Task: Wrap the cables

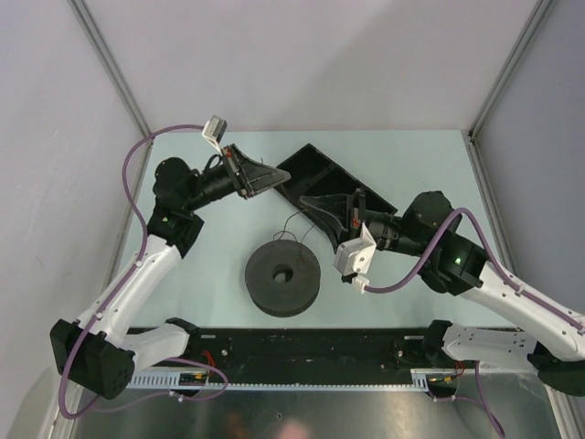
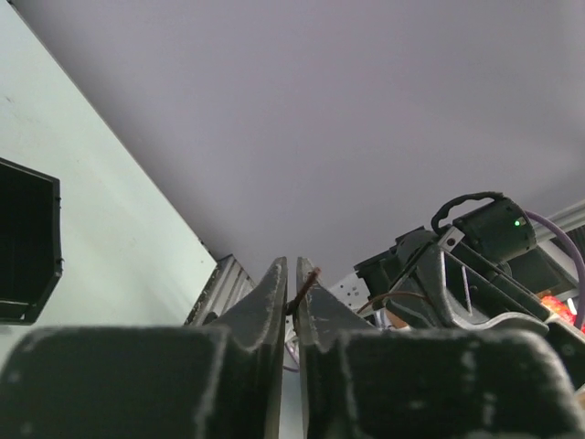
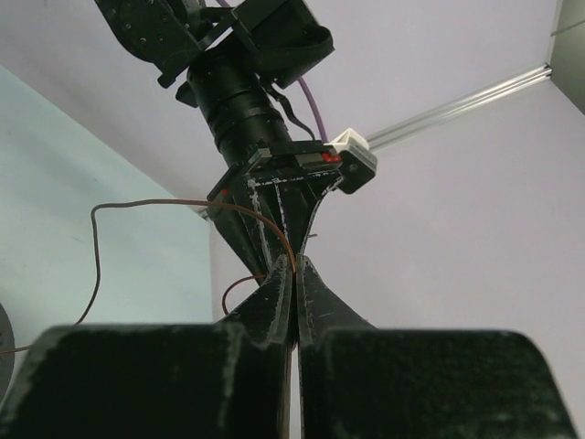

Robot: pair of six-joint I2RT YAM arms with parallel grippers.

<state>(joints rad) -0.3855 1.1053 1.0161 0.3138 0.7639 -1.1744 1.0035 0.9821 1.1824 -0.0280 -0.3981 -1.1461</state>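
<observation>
The cable is a very thin brown wire. In the top view it (image 1: 293, 230) hangs in a loose loop from between the two grippers down toward the dark grey round spool (image 1: 282, 277). My left gripper (image 1: 277, 179) is shut on the wire's end (image 2: 307, 278), which pokes out between its tips (image 2: 292, 267). My right gripper (image 1: 307, 202) faces it, tips close together, and is shut on the wire (image 3: 274, 230) a short way along. From there the wire (image 3: 95, 240) arcs left and down. Both grippers are raised above the table.
A black rectangular tray (image 1: 340, 176) lies on the table behind the grippers; its corner shows in the left wrist view (image 2: 27, 240). Grey walls with aluminium posts enclose the table. A black cable duct (image 1: 302, 343) runs along the near edge.
</observation>
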